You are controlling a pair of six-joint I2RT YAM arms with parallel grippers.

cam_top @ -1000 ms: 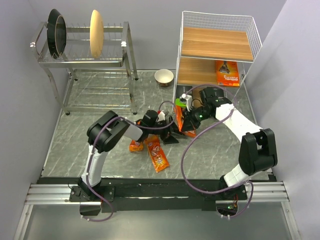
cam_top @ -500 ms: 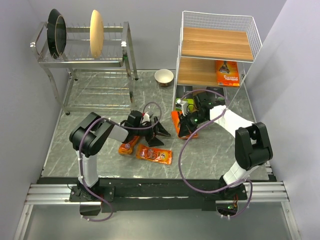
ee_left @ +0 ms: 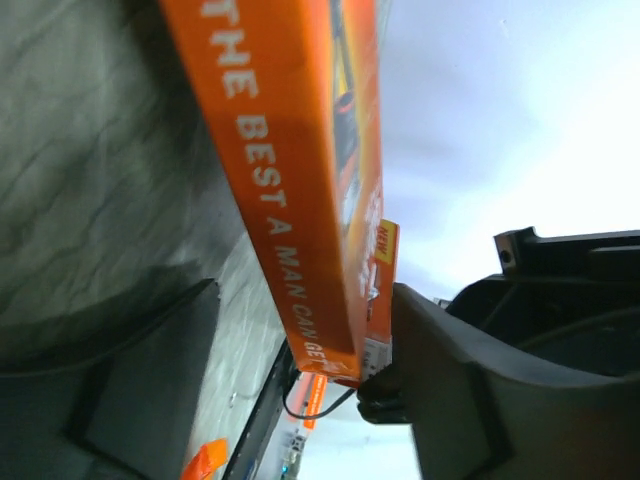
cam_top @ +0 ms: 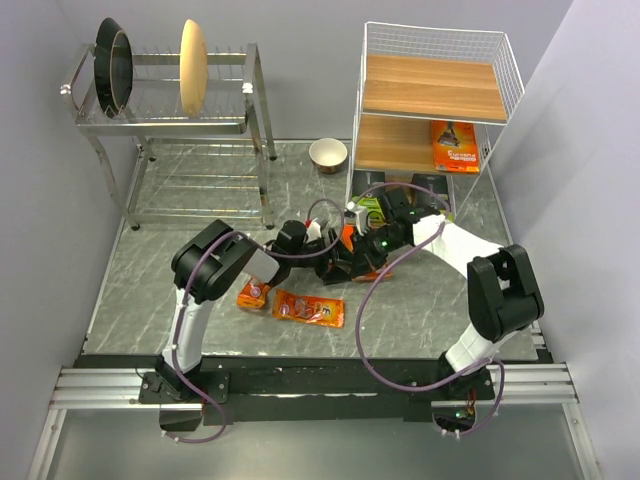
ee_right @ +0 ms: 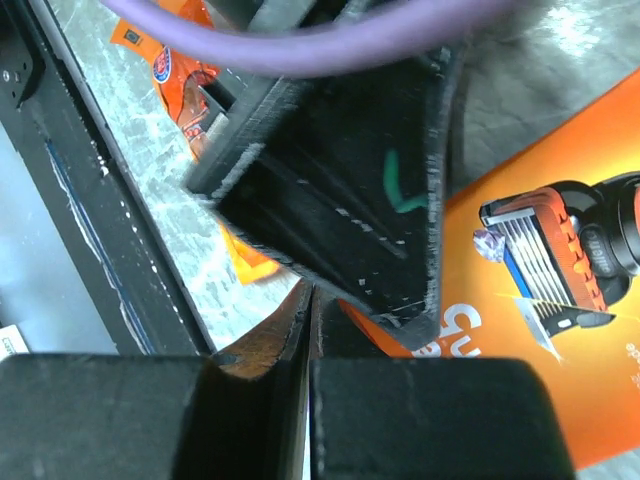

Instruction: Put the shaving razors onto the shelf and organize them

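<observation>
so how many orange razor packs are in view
4. One card on the shelf's lower visible board, one card upright inside the left gripper, two blister packs flat on the table. Others may be hidden.

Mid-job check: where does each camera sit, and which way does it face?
Top external: above and behind the bases, facing down over the table; both arms and the shelf show.
Left wrist: low over the table, facing along its fingers at the orange card's edge.
Right wrist: facing down past its shut fingers onto an orange card's printed face.
Shared: both wrist views show an orange card, likely the same.
</observation>
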